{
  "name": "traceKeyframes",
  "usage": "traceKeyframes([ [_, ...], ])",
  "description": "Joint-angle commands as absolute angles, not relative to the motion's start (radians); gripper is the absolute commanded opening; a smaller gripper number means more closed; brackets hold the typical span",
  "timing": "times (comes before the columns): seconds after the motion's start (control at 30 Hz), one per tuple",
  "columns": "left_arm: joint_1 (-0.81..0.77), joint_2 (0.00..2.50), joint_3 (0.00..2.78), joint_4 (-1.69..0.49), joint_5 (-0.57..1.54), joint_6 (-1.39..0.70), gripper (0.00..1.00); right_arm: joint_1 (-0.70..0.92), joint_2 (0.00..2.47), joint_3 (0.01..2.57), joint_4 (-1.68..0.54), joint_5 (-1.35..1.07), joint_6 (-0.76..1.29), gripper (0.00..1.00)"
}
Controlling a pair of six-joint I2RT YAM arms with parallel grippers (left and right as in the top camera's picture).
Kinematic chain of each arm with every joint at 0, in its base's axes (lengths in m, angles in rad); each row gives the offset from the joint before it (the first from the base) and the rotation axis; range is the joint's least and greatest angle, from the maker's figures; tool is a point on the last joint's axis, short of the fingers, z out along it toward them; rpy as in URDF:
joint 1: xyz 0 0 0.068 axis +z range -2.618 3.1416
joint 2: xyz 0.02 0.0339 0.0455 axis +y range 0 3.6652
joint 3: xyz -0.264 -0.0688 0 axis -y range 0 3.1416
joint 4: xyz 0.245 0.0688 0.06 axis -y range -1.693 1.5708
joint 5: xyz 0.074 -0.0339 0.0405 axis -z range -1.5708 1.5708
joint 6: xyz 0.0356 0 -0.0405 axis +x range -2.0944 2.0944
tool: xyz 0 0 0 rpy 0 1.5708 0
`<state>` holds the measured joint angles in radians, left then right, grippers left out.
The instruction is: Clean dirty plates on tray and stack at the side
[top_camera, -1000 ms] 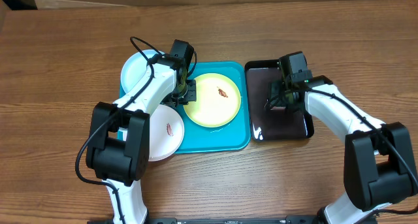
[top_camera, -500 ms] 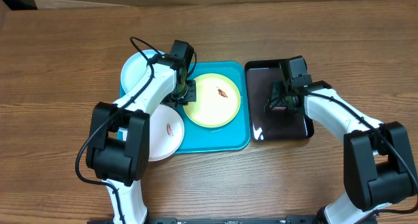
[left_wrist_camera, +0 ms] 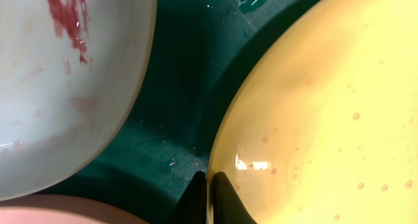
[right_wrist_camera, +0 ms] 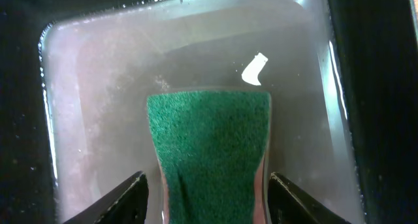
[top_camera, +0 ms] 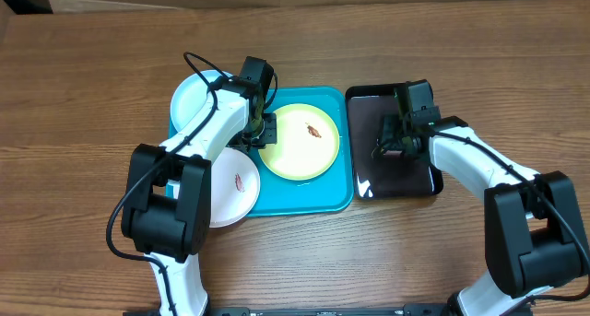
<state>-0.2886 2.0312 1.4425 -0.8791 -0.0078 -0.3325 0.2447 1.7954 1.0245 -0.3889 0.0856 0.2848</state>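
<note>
The yellow-green plate (top_camera: 300, 141) lies on the tray (top_camera: 313, 198), its 9 o'clock rim pinched tight by the left gripper (left_wrist_camera: 209, 188). The white plate (top_camera: 230, 187) overhangs at 8 o'clock, the light-blue plate (top_camera: 194, 99) at 10. At 3 o'clock, the right gripper (right_wrist_camera: 208, 185) gapes around a green sponge (right_wrist_camera: 209, 139) in the black tray (top_camera: 419, 182).

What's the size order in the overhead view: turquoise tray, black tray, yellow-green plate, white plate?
1. turquoise tray
2. black tray
3. yellow-green plate and white plate: they look alike, and the left arm hides part of the white one, so I won't rank them.
</note>
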Motion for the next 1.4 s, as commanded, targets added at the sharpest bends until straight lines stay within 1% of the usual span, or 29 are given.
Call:
traceKeyframes([
  [0.0, -0.291, 2.042, 1.454, -0.888, 0.001, -0.311, 0.06, 0.252, 1.798, 1.016, -0.375, 0.085, 0.289, 0.55],
  [0.37, -0.291, 2.042, 1.454, -0.892, 0.001, -0.311, 0.06, 0.252, 1.798, 1.012, -0.381, 0.085, 0.289, 0.54],
  [0.6, -0.291, 2.042, 1.454, -0.893, 0.001, -0.311, 0.06, 0.252, 1.798, 0.966, -0.326, 0.085, 0.29, 0.53],
  [0.8, -0.291, 2.042, 1.454, -0.893, 0.001, -0.311, 0.07, 0.252, 1.798, 0.967, -0.306, 0.085, 0.289, 0.45],
  [0.87, -0.291, 2.042, 1.454, -0.893, 0.001, -0.311, 0.07, 0.252, 1.798, 0.967, -0.292, 0.085, 0.289, 0.45],
  [1.03, -0.291, 2.042, 1.454, -0.893, 0.001, -0.311, 0.07, 0.252, 1.798, 0.968, -0.271, 0.085, 0.289, 0.47],
  [1.1, -0.291, 2.042, 1.454, -0.893, 0.001, -0.311, 0.07, 0.252, 1.798, 0.968, -0.272, 0.084, 0.289, 0.54],
  [1.13, -0.291, 2.042, 1.454, -0.893, 0.001, -0.311, 0.08, 0.252, 1.798, 0.968, -0.274, 0.085, 0.289, 0.59],
  [1.17, -0.291, 2.042, 1.454, -0.893, 0.001, -0.311, 0.08, 0.252, 1.798, 0.968, -0.276, 0.085, 0.289, 0.61],
  [1.23, -0.291, 2.042, 1.454, -0.893, 0.001, -0.311, 0.08, 0.252, 1.798, 0.968, -0.278, 0.085, 0.289, 0.61],
  [1.37, -0.291, 2.042, 1.454, -0.893, 0.001, -0.311, 0.08, 0.252, 1.798, 0.968, -0.278, 0.085, 0.289, 0.56],
])
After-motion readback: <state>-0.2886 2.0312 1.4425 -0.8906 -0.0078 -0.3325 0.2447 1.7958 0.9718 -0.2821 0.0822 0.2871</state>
